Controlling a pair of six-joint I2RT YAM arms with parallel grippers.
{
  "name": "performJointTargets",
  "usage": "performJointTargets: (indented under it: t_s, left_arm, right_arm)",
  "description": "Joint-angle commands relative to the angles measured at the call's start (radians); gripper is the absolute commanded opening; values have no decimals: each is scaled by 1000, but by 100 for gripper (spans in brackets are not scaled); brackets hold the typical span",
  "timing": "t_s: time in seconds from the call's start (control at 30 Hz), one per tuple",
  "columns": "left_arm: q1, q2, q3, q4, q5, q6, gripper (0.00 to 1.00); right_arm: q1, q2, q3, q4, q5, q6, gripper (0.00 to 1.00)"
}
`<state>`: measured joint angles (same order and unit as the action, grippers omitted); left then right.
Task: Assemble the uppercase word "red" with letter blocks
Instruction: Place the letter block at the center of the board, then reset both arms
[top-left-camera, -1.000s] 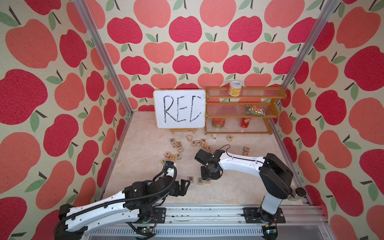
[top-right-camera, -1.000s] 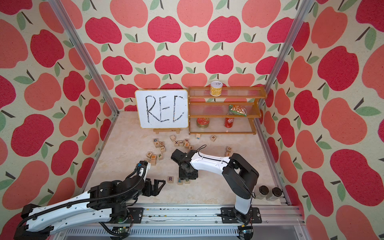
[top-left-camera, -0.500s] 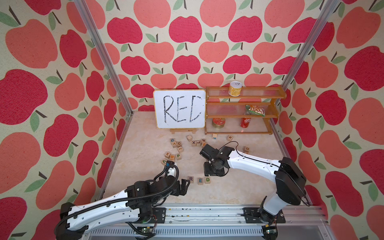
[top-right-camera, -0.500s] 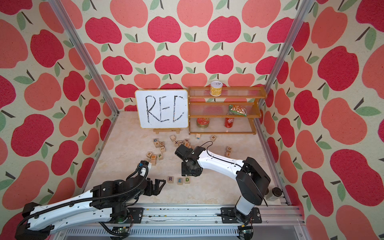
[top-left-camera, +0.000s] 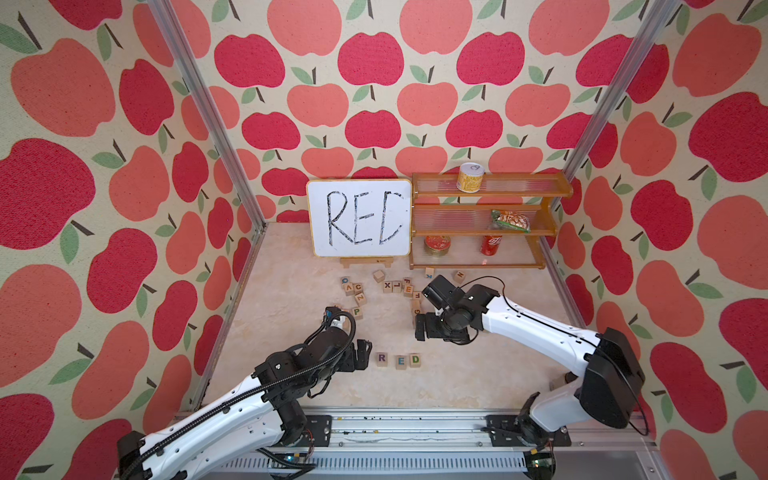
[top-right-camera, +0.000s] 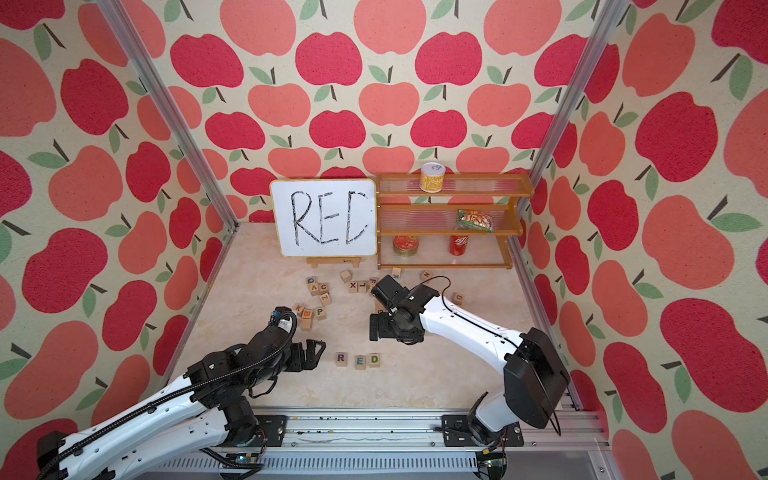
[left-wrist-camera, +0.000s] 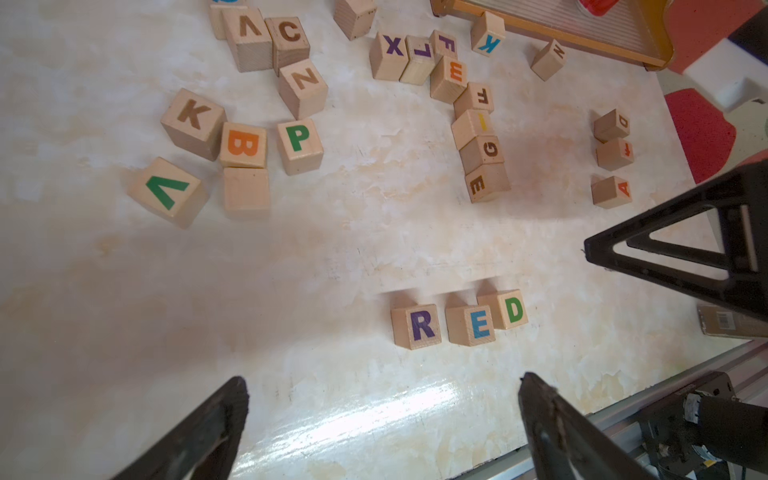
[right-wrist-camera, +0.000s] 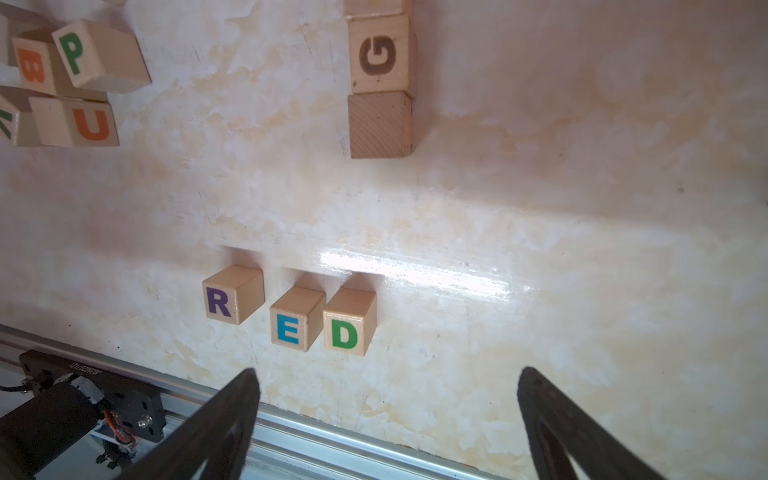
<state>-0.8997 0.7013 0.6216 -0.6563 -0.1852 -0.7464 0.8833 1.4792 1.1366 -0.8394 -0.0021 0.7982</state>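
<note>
Near the front edge of the pale marbled tabletop (top-left-camera: 291, 332) three small light-wood cubes stand in a row and spell RED, their printed capitals facing up. The purple R block (right-wrist-camera: 232, 295) stands a slight gap from the blue-teal E block (right-wrist-camera: 297, 318), which sits tight against the green D block (right-wrist-camera: 349, 322). The left gripper (left-wrist-camera: 382, 384) is just beside the R, and the right gripper (right-wrist-camera: 386, 374) is behind the row. Both have their jaws spread wide and hold nothing.

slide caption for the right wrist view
R block, E block and D block in a row spelling RED, right gripper open
</note>
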Motion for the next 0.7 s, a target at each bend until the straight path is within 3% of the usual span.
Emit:
performJointTargets:
  t_s: [0.0, 0.33, 0.67]
  left_arm:
    - [79, 33, 46, 26, 107, 105, 100]
    - [350, 160, 99, 84, 291, 255, 99]
    - [576, 321, 101, 207, 299, 344, 99]
  right_arm:
    - [-44, -47, -16, -24, -18, -79, 99]
    - [-249, -95, -8, 2, -35, -257, 99]
    - [-466, -120, -59, 145, -3, -450, 99]
